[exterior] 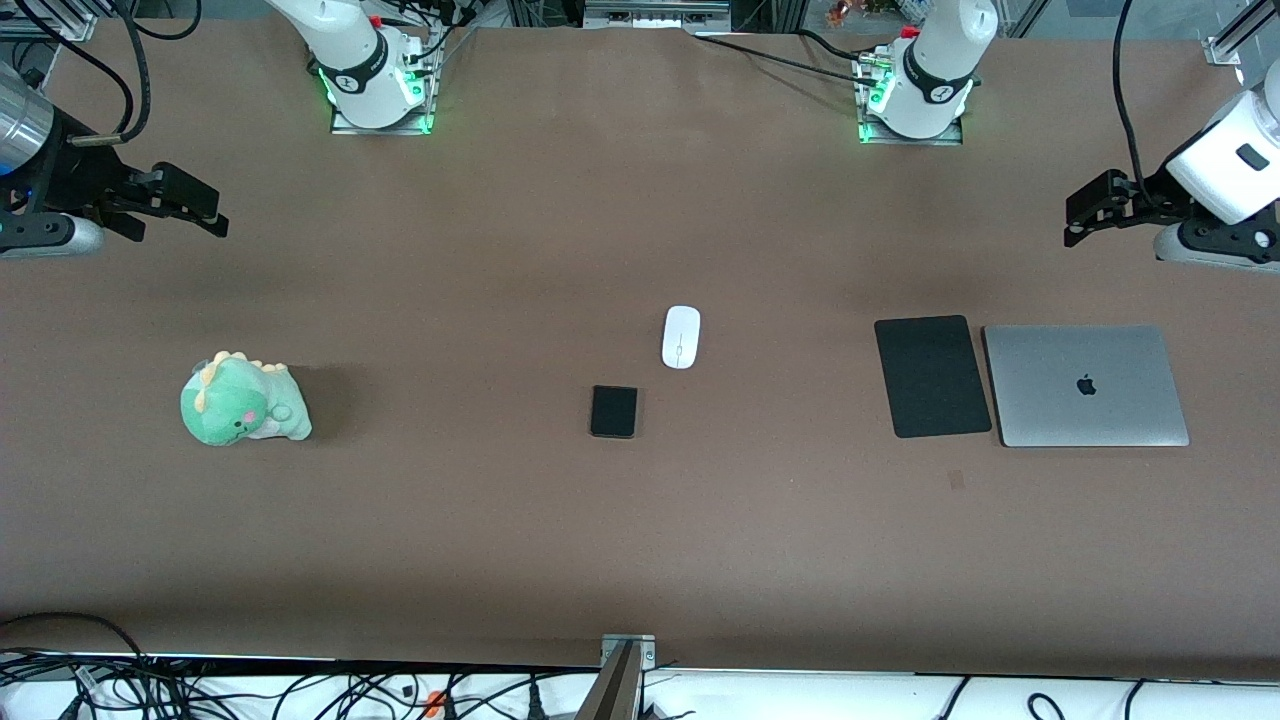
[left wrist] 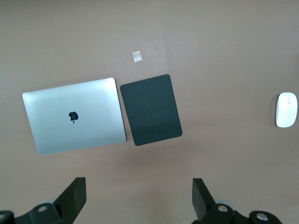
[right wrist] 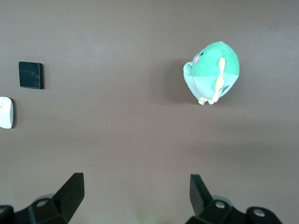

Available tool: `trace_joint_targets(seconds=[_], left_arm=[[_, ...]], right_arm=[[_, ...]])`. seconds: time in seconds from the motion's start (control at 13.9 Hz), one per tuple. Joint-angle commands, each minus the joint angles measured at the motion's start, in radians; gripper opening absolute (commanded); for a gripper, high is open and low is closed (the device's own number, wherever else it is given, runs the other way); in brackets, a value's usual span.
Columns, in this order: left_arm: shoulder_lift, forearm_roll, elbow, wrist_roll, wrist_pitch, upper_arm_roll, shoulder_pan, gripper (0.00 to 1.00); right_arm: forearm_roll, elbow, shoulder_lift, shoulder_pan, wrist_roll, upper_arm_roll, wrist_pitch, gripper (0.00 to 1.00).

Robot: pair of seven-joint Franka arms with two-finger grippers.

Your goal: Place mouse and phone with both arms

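The white oval mouse (exterior: 681, 337) lies on the brown table near its middle; it also shows in the left wrist view (left wrist: 286, 109) and the right wrist view (right wrist: 5, 112). The small black phone (exterior: 614, 411) lies flat a little nearer the front camera than the mouse, and shows in the right wrist view (right wrist: 31, 74). My left gripper (exterior: 1078, 218) hangs open and empty in the air at the left arm's end of the table (left wrist: 138, 186). My right gripper (exterior: 205, 212) hangs open and empty at the right arm's end (right wrist: 136, 184). The left arm is moving; the right arm waits.
A matte black mouse pad (exterior: 932, 376) lies beside a closed silver laptop (exterior: 1086, 385) toward the left arm's end. A green plush dinosaur (exterior: 243, 401) sits toward the right arm's end. A small pale tape mark (exterior: 956, 480) lies nearer the front camera than the pad.
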State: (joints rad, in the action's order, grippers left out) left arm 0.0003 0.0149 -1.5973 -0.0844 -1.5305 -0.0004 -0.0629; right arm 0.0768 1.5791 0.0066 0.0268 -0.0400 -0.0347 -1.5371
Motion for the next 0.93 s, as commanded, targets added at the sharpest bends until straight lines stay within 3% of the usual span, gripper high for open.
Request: trace_joint_targets(seconds=[0.0, 0.14, 0.29, 0.58, 0.86], left_arm=[[0.029, -0.007, -0.001, 0.000, 0.047, -0.044, -0.009, 1.00], [0.102, 0.003, 0.025, 0.000, 0.133, -0.123, -0.028, 1.00], [0.208, -0.001, 0.039, 0.023, 0.092, -0.179, -0.043, 1.00], [0.351, -0.012, 0.042, 0.090, -0.152, -0.219, -0.138, 1.00], [0.470, -0.021, 0.042, 0.318, -0.397, -0.217, -0.259, 1.00]], right_arm=[[-0.008, 0.001, -0.007, -0.019, 0.011, -0.016, 0.005, 1.00], [-0.005, 0.001, 0.001, -0.018, 0.011, -0.017, 0.002, 1.00], [-0.002, 0.001, 0.007, -0.018, 0.012, -0.017, 0.002, 1.00], [-0.003, 0.002, 0.015, -0.007, 0.019, -0.019, -0.006, 1.00], [-0.002, 0.004, 0.015, -0.007, 0.019, -0.017, -0.005, 1.00]])
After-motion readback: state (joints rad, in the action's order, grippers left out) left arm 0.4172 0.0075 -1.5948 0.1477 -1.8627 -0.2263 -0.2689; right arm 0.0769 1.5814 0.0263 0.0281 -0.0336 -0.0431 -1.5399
